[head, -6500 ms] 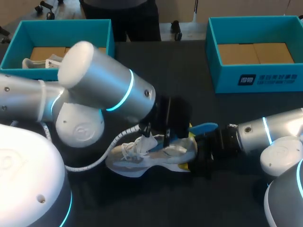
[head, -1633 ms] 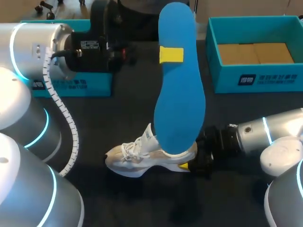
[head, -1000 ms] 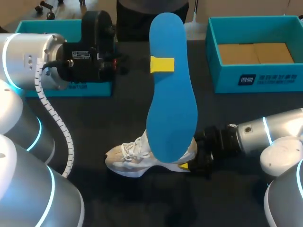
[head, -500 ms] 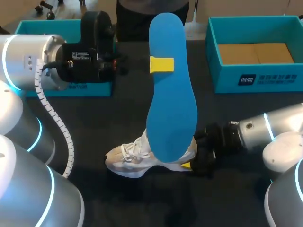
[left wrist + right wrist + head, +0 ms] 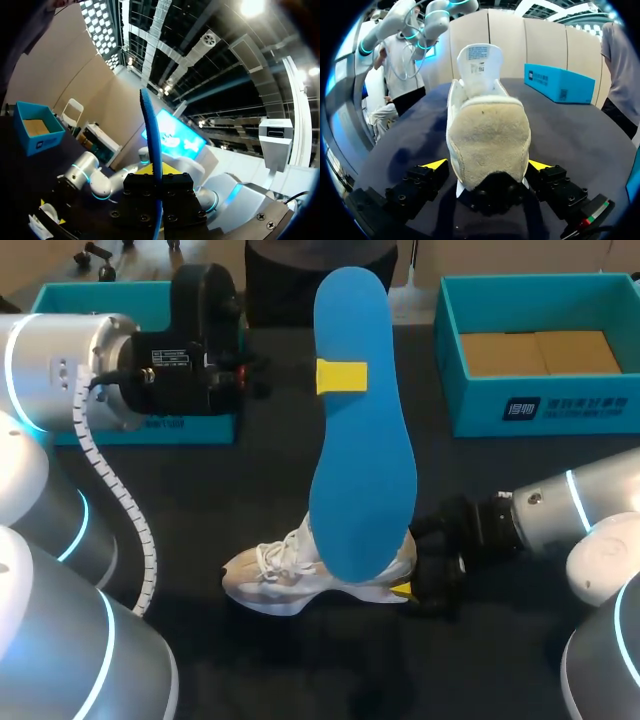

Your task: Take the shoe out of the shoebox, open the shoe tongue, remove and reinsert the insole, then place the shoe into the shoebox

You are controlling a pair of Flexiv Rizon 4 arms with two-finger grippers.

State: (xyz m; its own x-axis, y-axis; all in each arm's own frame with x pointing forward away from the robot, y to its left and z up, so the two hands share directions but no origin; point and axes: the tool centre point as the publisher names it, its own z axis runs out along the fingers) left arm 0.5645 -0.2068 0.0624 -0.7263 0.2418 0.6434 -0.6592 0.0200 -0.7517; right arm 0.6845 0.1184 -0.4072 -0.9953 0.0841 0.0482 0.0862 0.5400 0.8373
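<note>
White print on the front wall of the right shoebox (image 5: 470, 410): too small for me to read. Printed label on the shoe tongue (image 5: 479, 52): illegible. Sticker on my left arm (image 5: 172, 358): also illegible.

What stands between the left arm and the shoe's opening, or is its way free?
Probably free: the left end effector holds the insole high above the shoe, nothing else covers it, and the right end effector clasps only its heel.
</note>
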